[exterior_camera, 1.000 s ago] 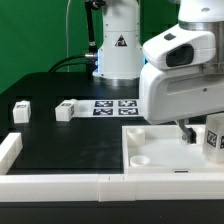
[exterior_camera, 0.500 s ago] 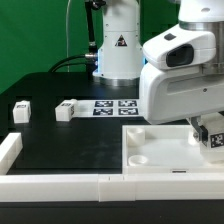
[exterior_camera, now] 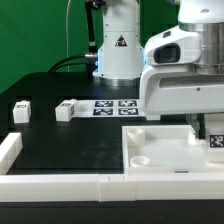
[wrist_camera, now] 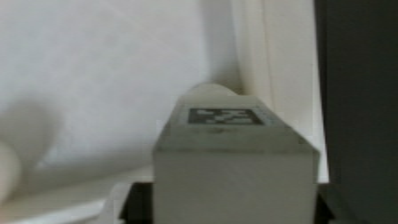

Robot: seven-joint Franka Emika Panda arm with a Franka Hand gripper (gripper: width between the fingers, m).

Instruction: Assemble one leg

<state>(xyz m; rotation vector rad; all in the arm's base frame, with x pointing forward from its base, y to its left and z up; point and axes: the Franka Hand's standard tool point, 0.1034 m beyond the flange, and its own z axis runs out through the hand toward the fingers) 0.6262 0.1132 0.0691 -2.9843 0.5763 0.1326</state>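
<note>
Holding the leg at the panel

Held in the claw point(exterior_camera: 211, 134), the leg point(exterior_camera: 215, 141) stands in a socket of the panel point(exterior_camera: 165, 150), close to the panel's edge on the exterior view's right. In the wrist view the claw point(wrist_camera: 231, 197) is closed down to the leg's width. A dark finger point(wrist_camera: 135, 203) shows on each side of the grey block point(wrist_camera: 231, 165), and the tag faces the camera.

Over the last second the claw has stayed in place over the panel. The leg has stayed there too, and its tag has turned with the claw, so the grip looks firm.

This reads as the screwing stage: the leg is held and already seated. One socket point(exterior_camera: 140, 158) at the panel's opposite front corner stands empty. The arm hides the socket below the leg, so I cannot tell how far the leg is screwed in. The next move probably calls for letting go, turning back and gripping the leg again to screw it further.

Two spare legs point(exterior_camera: 22, 110) point(exterior_camera: 65, 110) lie off the panel on the tabletop point(exterior_camera: 70, 140), well apart from it.
</note>
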